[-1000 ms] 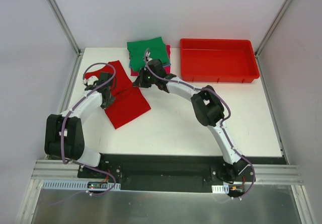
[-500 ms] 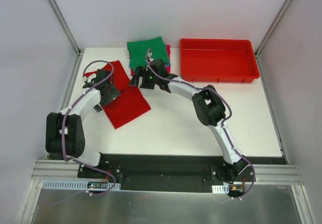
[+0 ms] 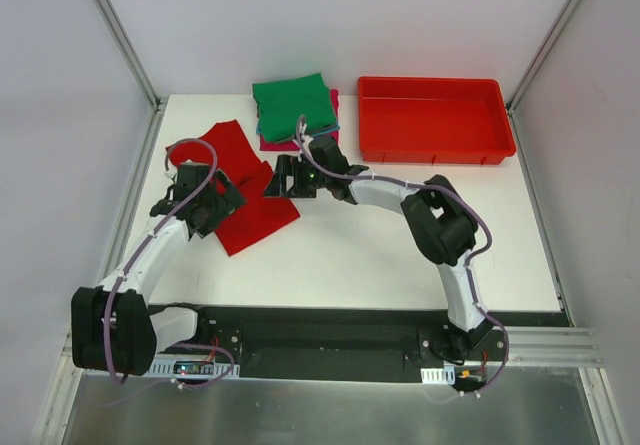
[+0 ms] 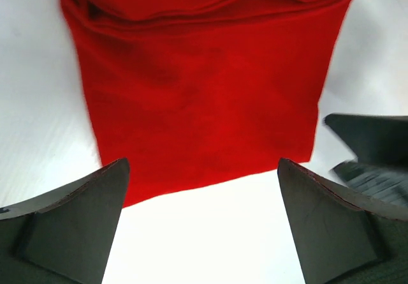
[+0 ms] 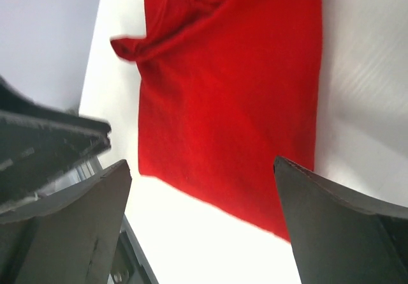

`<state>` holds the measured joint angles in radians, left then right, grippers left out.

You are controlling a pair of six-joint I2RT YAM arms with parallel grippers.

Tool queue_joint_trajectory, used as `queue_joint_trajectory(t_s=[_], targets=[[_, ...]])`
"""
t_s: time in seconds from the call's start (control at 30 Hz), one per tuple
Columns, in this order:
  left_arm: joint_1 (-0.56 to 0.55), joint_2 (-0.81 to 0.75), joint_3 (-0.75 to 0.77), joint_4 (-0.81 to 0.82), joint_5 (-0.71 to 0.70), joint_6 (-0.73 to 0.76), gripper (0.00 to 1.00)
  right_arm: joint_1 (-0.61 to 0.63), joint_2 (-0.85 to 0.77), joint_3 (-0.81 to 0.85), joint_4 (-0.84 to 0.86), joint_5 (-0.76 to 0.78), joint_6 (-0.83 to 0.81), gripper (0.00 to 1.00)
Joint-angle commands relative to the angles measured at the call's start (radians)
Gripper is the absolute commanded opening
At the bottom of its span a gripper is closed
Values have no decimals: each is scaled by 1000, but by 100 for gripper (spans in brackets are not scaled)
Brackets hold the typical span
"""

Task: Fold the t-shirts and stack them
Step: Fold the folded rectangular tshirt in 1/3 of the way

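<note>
A bright red t-shirt lies folded over on the left half of the white table; the left wrist view shows its near hem, the right wrist view its long side. My left gripper hovers open at its near-left edge, with only the shirt's hem and bare table in view between the empty jaws. My right gripper hangs open at the shirt's right edge, also holding nothing. Behind, a folded green t-shirt tops a stack over a teal one and a magenta one.
A rigid red bin stands at the back right of the table. The stack sits just left of it, close behind the right wrist. Metal frame posts rise at the back corners.
Both grippers have opened and let go of the red t-shirt, then drawn back toward the near side. The shirt now lies folded on the table.
</note>
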<state>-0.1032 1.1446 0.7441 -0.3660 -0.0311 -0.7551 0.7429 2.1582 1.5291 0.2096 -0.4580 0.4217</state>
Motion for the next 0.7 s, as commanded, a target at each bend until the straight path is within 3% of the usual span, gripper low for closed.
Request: queue_joint_trajectory(t_s=[0.0, 0.4, 0.67], targets=[[3, 59, 1, 174, 140, 43, 99, 41, -110, -78, 53, -41, -109, 96], [13, 498, 288, 222, 123, 97, 99, 49, -14, -95, 105, -62, -61, 96], [59, 677, 518, 199, 36, 138, 99, 38, -3, -150, 108, -73, -57, 96]])
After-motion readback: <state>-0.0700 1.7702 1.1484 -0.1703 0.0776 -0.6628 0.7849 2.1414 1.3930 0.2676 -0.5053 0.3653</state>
